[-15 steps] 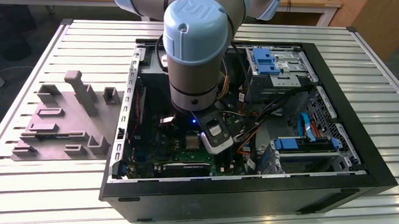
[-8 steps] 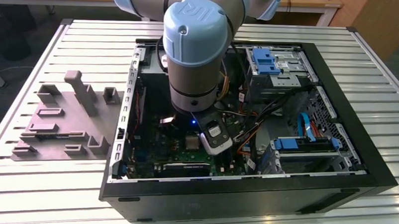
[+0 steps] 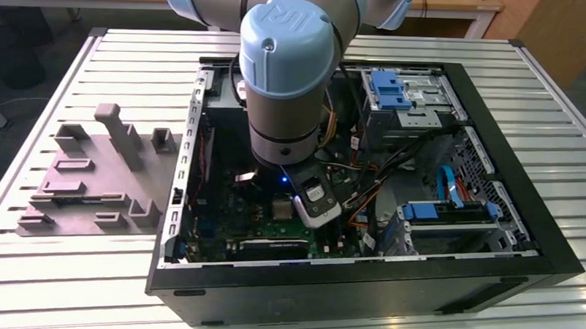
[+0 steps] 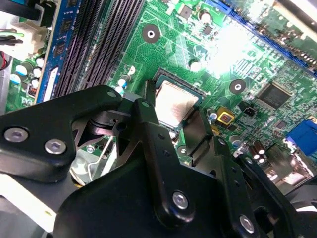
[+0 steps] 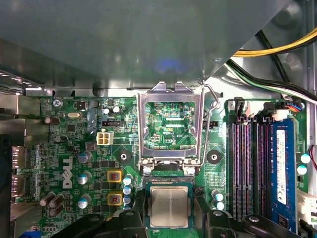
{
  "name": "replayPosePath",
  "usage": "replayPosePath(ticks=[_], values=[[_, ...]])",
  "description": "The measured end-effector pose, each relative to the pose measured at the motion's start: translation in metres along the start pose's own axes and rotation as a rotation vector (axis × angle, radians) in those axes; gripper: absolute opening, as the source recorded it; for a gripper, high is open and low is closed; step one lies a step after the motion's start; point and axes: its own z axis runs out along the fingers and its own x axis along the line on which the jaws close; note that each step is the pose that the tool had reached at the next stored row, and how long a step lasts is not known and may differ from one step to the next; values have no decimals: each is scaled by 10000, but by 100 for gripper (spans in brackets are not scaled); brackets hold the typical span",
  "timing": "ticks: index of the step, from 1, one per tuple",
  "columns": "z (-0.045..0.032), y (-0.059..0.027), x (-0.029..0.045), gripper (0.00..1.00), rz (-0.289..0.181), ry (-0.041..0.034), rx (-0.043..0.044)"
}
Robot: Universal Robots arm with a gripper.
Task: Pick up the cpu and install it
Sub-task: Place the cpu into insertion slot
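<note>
The pincer (image 4: 172, 105) straddles the cpu (image 4: 176, 96) on 2 opposite edges, low over the motherboard (image 5: 74, 148). Whether it grips the chip or merely flanks it, I cannot tell. The cpu lies silvery face up within the socket (image 5: 168, 181), seemingly seated or nearly so; in both wrist views its edges run parallel with the socket's. Just beyond, the load plate (image 5: 171, 124) stands swung open beside its lever (image 5: 212, 119), so nothing clamps the chip yet. The memory slots (image 5: 246, 168) run alongside.

The risk, as I judge it, is a chip not quite flat or slightly off square: it would bear on the socket's contacts and bend them. Any sideways drag from the pincer would do the same, or pull the cpu out of its seat.

The arm (image 3: 287, 69) drops steeply from above into the open computer case (image 3: 367, 280), which lies on the slatted table (image 3: 561, 305), with the wrist pointing down at the board.
</note>
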Motion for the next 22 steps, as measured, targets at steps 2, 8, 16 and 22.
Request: replayPosePath(ticks=[2, 8, 16, 22], values=[[1, 0, 0, 48, 0, -1, -2], [4, 0, 0, 60, 0, 0, -1], [4, -1, 2, 46, 0, 1, 1], [5, -5, 4, 45, -1, 0, -1]])
